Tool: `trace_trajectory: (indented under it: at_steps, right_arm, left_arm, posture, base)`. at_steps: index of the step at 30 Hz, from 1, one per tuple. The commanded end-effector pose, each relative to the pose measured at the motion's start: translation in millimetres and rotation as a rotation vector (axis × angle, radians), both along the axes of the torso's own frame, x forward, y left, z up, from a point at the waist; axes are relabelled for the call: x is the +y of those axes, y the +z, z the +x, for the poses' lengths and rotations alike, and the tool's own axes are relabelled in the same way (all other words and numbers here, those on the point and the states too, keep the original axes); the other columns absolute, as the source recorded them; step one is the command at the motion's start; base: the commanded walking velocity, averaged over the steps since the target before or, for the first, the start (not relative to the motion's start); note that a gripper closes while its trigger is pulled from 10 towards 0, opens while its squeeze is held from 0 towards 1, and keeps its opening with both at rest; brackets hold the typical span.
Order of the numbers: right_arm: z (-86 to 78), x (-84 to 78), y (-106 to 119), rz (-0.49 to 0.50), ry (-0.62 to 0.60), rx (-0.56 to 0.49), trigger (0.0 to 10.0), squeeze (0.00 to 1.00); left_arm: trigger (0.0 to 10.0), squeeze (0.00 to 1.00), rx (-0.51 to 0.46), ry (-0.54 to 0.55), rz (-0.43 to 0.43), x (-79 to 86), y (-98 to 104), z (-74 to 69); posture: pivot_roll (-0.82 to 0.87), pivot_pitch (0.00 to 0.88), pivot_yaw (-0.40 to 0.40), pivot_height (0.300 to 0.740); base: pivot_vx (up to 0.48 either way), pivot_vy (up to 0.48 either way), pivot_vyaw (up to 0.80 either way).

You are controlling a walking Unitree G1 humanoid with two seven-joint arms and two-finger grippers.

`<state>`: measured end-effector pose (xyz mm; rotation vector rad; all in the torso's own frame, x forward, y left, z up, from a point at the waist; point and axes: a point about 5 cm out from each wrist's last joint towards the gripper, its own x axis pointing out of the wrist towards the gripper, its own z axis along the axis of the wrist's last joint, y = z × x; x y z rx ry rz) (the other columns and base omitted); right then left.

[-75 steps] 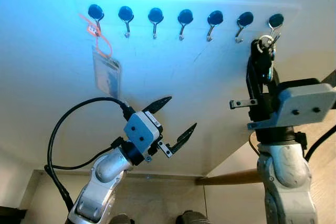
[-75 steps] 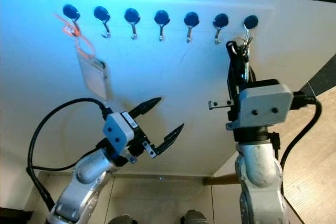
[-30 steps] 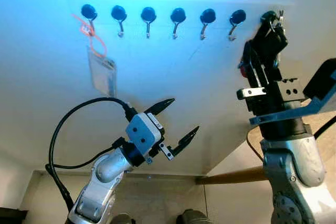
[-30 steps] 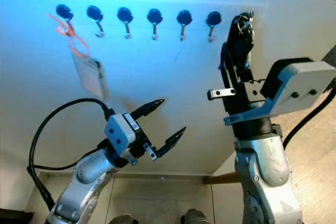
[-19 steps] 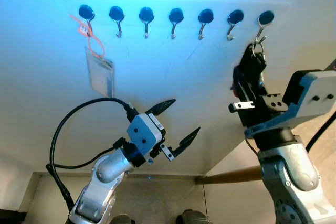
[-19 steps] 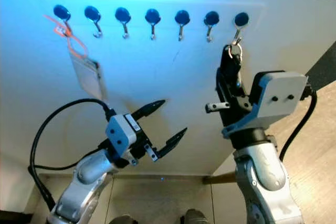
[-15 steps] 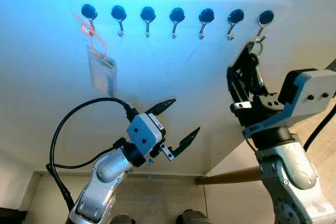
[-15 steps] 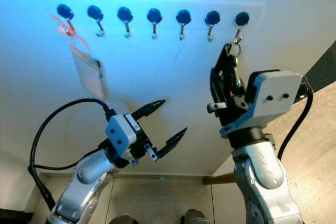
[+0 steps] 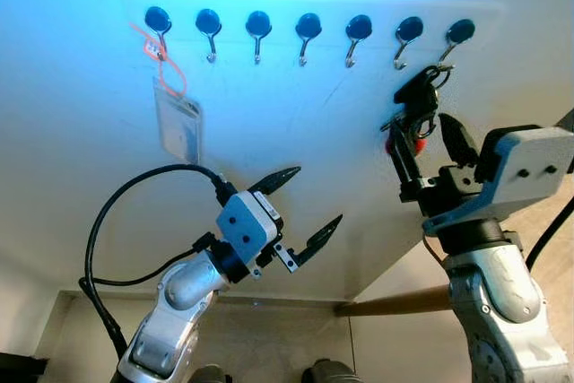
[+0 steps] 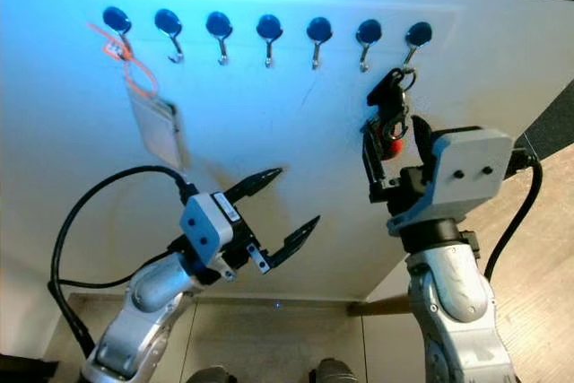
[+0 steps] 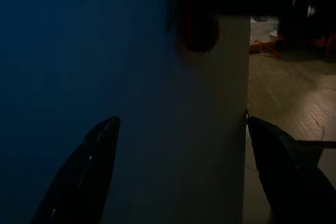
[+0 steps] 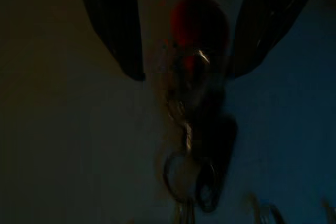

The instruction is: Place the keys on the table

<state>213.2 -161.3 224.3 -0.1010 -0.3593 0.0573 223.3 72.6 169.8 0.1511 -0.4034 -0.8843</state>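
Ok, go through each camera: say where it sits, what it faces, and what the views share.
Left eye view: on the head, facing the white board with its row of hooks; both arms show.
Right eye view: the same scene; right gripper open around the hanging keys.
Left wrist view: along the left gripper, open, toward the board.
Right wrist view: along its fingers at the keys.
Shared: keys and board.

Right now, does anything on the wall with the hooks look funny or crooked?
Yes. The keys on the last hook hang tilted, swung out sideways instead of straight down, with the right gripper open around them. The badge on the first hook hangs a bit slanted too. The left gripper is open.
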Motion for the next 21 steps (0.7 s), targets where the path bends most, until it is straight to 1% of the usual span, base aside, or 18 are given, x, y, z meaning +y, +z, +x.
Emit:
trace_trajectory:
  at_steps: [1, 3, 6, 7, 8, 11, 13, 21]
  right_arm:
    - [0.7, -0.8, -1, -0.032, -0.014, -0.030, 10.0, 0.00]
    - [0.7, -0.8, -1, -0.032, -0.014, -0.030, 10.0, 0.00]
    - [0.8, 2.1, 5, -0.049, -0.005, -0.076, 10.0, 0.00]
    - [0.8, 2.1, 5, -0.049, -0.005, -0.076, 10.0, 0.00]
    - [0.9, 3.7, 7, -0.059, -0.001, -0.101, 10.0, 0.00]
    - [0.9, 4.8, 8, -0.067, 0.003, -0.120, 10.0, 0.00]
    - [0.8, 7.0, 11, -0.074, 0.016, -0.150, 10.0, 0.00]
    - [0.7, 13.3, 12, -0.086, 0.055, -0.178, 10.0, 0.00]
  left_arm:
    - [10.0, 0.00, 0.010, 0.002, 0.013, 0.5, -2, 0.5]
    - [10.0, 0.00, 0.010, 0.002, 0.013, 0.5, -2, 0.5]
    - [10.0, 0.00, 0.008, 0.009, 0.015, 2.1, -2, 0.8]
    - [10.0, 0.00, 0.008, 0.009, 0.015, 2.1, -2, 0.8]
    - [10.0, 0.00, 0.007, 0.013, 0.016, 2.6, -2, 0.9]
    - [10.0, 0.00, 0.007, 0.014, 0.016, 2.7, -2, 0.6]
    - [10.0, 0.00, 0.007, 0.015, 0.016, 2.8, -2, 0.2]
    - [10.0, 0.00, 0.001, 0.020, 0.008, 3.3, 0, -0.1]
  posture:
    - [0.02, 0.122, -0.036, 0.740]
    - [0.02, 0.122, -0.036, 0.740]
    - [0.03, 0.125, -0.039, 0.740]
    - [0.03, 0.125, -0.039, 0.740]
    - [0.03, 0.125, -0.039, 0.740]
    - [0.03, 0.129, -0.042, 0.740]
    - [0.03, 0.131, -0.043, 0.740]
    - [0.04, 0.130, -0.043, 0.740]
  base:
    - [0.000, 0.000, 0.00]
    - [0.000, 0.000, 0.00]
    - [0.000, 0.000, 0.00]
    - [0.000, 0.000, 0.00]
    - [0.000, 0.000, 0.00]
    - [0.000, 0.000, 0.00]
    - [0.000, 0.000, 0.00]
    - [0.000, 0.000, 0.00]
